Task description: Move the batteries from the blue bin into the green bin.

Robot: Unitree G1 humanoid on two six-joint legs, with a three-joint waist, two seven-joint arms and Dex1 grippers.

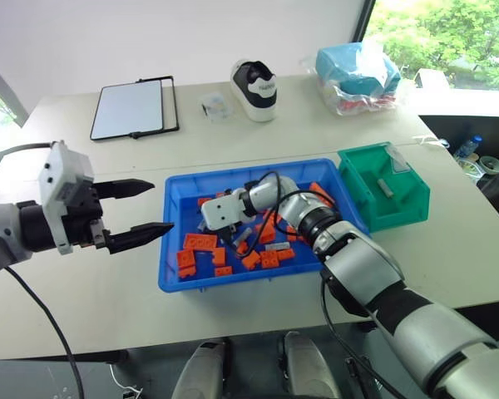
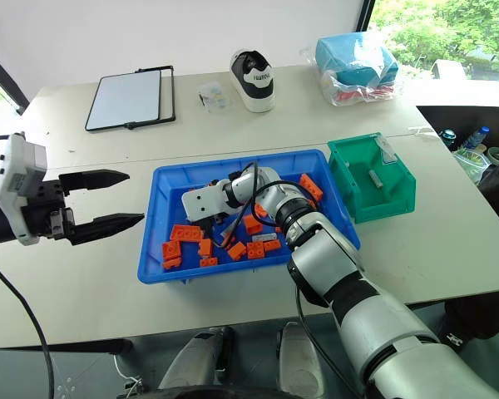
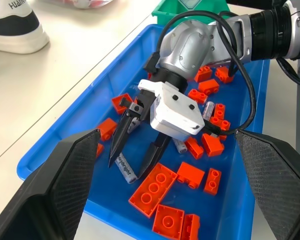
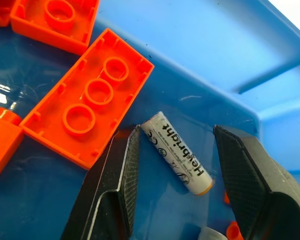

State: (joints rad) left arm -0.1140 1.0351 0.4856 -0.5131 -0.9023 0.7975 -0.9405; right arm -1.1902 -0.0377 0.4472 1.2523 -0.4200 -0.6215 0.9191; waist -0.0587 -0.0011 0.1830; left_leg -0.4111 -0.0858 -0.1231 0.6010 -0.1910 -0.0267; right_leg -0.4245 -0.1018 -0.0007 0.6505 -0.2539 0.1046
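While the blue bin (image 1: 176, 241) sits near the front edge of the white table (image 1: 75, 307), the right gripper (image 3: 135, 152) reaches down into it near its left end, its two black fingers spread apart with a battery (image 3: 124, 167) lying on the bin floor between the tips. In the right wrist view that battery (image 4: 177, 152) lies slantwise in the gap, touching neither finger as far as can be seen, with an upside-down orange brick (image 4: 87, 97) just beside one finger. More orange bricks (image 1: 270, 258) are scattered over the floor of the blue bin, and another battery (image 3: 208, 109) lies among them near the gripper's white housing. Outside the blue bin, off its left end, the left gripper (image 1: 141, 209) hovers above the table with its fingers wide apart and nothing between them, pointing toward the bin. Just beside the blue bin's right end stands the green bin (image 1: 362, 195), with a battery (image 1: 386, 186) lying inside it. Beyond the blue bin, toward the far edge of the table, lie a black-framed tablet (image 1: 133, 106), a black and white shoe (image 1: 255, 87) and a blue bag in clear plastic (image 1: 358, 73).
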